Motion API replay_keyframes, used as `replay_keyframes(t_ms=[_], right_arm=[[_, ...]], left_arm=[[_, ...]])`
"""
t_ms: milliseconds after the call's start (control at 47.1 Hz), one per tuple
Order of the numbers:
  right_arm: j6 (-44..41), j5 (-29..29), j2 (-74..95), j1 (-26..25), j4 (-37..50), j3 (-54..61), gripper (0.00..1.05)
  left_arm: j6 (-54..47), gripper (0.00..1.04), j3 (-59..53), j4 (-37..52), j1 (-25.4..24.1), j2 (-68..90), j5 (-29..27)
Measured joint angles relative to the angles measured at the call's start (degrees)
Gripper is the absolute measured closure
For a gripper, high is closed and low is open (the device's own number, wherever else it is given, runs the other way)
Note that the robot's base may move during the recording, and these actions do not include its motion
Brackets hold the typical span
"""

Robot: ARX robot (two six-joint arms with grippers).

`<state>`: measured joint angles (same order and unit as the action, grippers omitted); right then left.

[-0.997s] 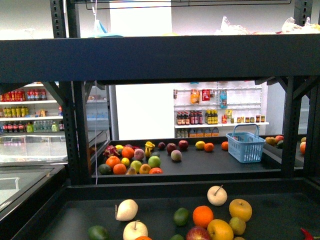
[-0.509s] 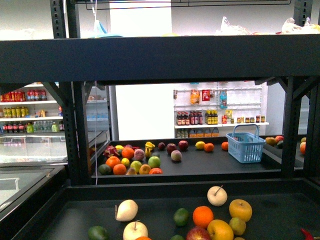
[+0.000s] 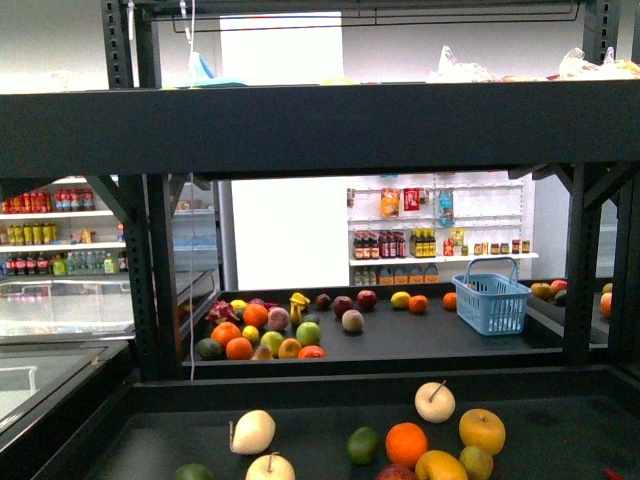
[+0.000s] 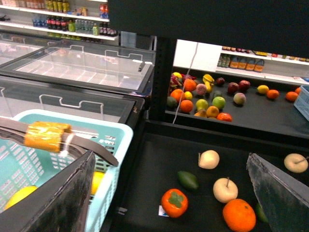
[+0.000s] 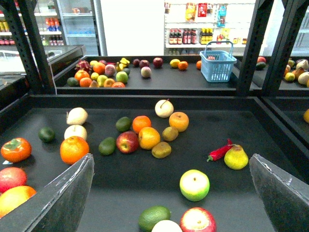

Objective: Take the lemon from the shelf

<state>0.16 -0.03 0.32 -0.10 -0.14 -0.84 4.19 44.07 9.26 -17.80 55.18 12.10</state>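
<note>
The shelf (image 3: 320, 125) is a black metal rack with thick uprights, and its near tray tier (image 5: 145, 181) holds scattered fruit. A yellow lemon-like fruit (image 5: 236, 157) lies beside a red chilli (image 5: 219, 150) on that tier; I cannot tell it from a pear. My right gripper (image 5: 171, 155) is open and empty above the tier, with a green-yellow apple (image 5: 194, 184) between its fingers. My left gripper (image 4: 171, 154) is open and empty over the tier's left end, above a persimmon (image 4: 174, 202). Neither gripper shows in the front view.
A teal basket (image 4: 104, 140) with yellow fruit (image 4: 19, 195) inside stands left of the tier. Oranges, apples, pale pears and avocados lie across the tier. A farther shelf holds a fruit pile (image 3: 262, 330) and a blue basket (image 3: 491, 298). Black uprights (image 5: 253, 46) flank the tier.
The whole front view has shifted down a little in the picture. No fruit on the shelf has moved.
</note>
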Motion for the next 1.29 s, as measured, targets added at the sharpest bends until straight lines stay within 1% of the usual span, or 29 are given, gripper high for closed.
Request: replay_keyframes(t_ms=[127,170,212,276,382,403,467,488,552,615,658,1061,1125,1295], right_arm=[[0.00,-0.02,0.00,0.00,0.00,0.00,0.08],[0.00,0.00,0.00,0.00,0.00,0.00,0.08],[0.00,0.00,0.00,0.00,0.00,0.00,0.08],[0.00,-0.02,0.00,0.00,0.00,0.00,0.08],[0.00,0.00,0.00,0.00,0.00,0.00,0.08],[0.00,0.00,0.00,0.00,0.00,0.00,0.08],[0.00,-0.02,0.00,0.00,0.00,0.00,0.08],[0.00,0.00,0.00,0.00,0.00,0.00,0.08],[0.00,0.00,0.00,0.00,0.00,0.00,0.08],[0.00,0.00,0.00,0.00,0.00,0.00,0.08],[0.00,0.00,0.00,0.00,0.00,0.00,0.08],[0.00,0.00,0.00,0.00,0.00,0.00,0.08],[0.00,0.00,0.00,0.00,0.00,0.00,0.08],[0.00,0.00,0.00,0.00,0.00,0.00,0.08]], left_arm=[[1.18,0.08,-8.79,4.17,11.17,-5.60,-11.54],[1.88,0.09,-12.15,5.49,14.56,-8.20,-14.16],[0.22,0.18,-15.17,6.80,16.35,-10.69,-12.63],[-1.53,0.29,-19.80,8.15,17.53,-14.49,-11.69],[-2.71,0.46,-28.13,9.60,17.70,-21.00,-12.13],[-2.89,0.52,-30.49,10.08,17.70,-22.77,-12.11],[-3.08,0.63,-34.64,10.58,17.70,-25.77,-12.09],[-3.10,0.66,-35.67,10.56,17.73,-26.47,-12.09],[-3.23,0.82,-37.64,10.32,17.73,-28.48,-12.11],[-3.34,0.93,-37.92,10.03,17.73,-29.70,-12.07],[-3.34,1.02,-38.36,9.62,17.73,-30.82,-12.09],[-3.54,1.02,-41.55,4.50,17.73,-38.95,-12.11],[-3.56,1.02,-43.34,5.05,17.73,-40.79,-12.11],[-3.56,1.02,-43.41,2.69,17.73,-43.34,-12.09]])
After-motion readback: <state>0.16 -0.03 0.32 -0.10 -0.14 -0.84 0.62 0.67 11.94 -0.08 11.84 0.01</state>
